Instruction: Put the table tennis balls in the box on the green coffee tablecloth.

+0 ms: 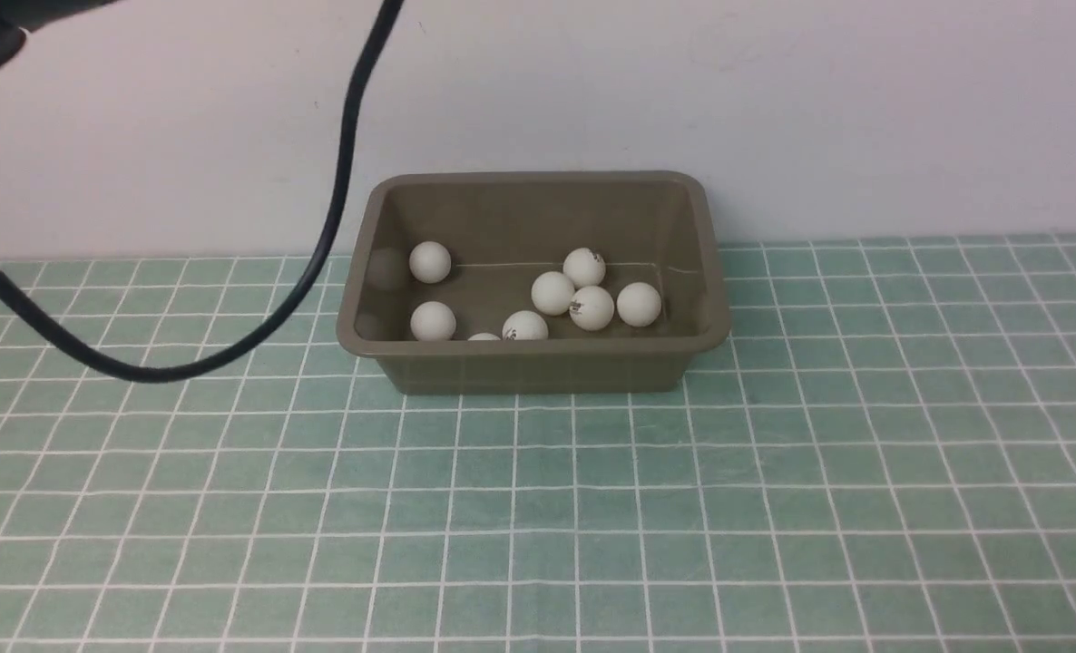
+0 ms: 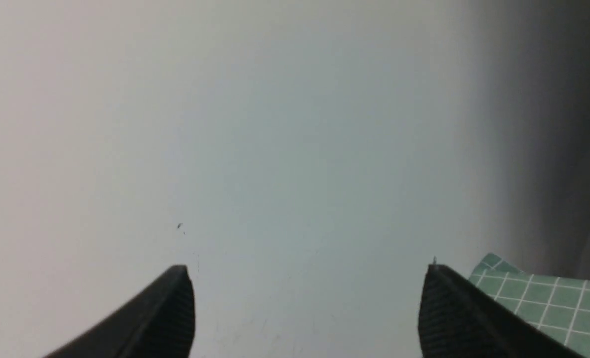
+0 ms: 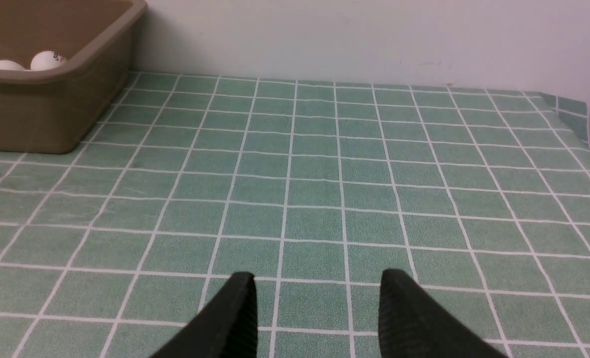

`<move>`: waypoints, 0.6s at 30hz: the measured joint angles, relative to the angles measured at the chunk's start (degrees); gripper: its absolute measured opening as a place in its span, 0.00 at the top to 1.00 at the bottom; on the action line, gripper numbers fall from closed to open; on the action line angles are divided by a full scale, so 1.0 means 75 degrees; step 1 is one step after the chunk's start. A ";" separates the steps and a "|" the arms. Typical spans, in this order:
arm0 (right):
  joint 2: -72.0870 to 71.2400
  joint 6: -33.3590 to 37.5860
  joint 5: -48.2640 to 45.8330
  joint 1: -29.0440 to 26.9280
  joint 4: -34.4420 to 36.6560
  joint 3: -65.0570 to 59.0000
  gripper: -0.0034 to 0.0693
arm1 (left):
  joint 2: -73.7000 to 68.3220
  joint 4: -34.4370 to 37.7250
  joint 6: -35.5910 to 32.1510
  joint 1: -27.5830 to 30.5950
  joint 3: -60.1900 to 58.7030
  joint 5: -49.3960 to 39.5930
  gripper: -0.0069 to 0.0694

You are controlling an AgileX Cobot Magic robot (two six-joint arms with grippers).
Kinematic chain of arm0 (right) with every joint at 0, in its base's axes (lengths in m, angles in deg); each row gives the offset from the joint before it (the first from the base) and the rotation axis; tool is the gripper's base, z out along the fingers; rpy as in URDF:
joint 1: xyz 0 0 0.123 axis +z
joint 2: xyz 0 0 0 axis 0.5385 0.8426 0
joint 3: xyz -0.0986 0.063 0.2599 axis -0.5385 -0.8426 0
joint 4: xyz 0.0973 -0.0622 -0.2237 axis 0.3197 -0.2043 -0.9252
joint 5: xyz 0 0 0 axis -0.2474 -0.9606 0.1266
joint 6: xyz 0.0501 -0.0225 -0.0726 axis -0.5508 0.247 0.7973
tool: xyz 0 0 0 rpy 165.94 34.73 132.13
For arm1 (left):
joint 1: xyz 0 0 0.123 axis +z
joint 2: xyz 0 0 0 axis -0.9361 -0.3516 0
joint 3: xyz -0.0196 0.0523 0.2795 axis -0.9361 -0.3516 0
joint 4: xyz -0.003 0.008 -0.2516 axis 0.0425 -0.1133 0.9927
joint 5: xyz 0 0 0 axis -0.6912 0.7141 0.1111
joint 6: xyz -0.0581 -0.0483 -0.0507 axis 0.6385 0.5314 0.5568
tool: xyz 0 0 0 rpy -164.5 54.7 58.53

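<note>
Since all eight balls (image 1: 591, 307) already lie inside the box (image 1: 538, 367), with none visible on the cloth (image 1: 538, 508), the task looks finished, and what remains to fear is disturbance, not a missed grasp. Six balls show whole in the front view; two more peek over the near wall, one of them only as a sliver, so the count of eight is a judgement. Four sit clustered right of centre, touching or nearly so, and two lie apart toward the left wall.

The box stands on the cloth near the wall at the back of the desk. A black cable (image 1: 320, 245) droops from the raised left arm and hangs in front of the box's left rim; if that arm swings down or across, the loop could catch the rim and tug the light box or tip it.

The left hand (image 2: 307, 308) is raised, facing the wall, its jaws spread wide and empty. The right hand (image 3: 317, 308) hovers low over bare cloth, well apart from the box, jaws moderately apart and empty. A careless retreat could drag the cloth.
</note>
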 joint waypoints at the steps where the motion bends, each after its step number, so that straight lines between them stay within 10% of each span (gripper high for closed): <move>1: 0.0000 0.0000 0.0000 0.0000 0.0000 0.0000 0.52 | 0.0054 -0.0231 0.0146 -0.0026 0.0000 0.0006 0.20; 18: 0.0000 0.0000 0.0007 0.0000 0.0007 0.0000 0.52 | 0.1228 -0.7967 0.8890 -0.0124 -0.0461 -0.0999 0.20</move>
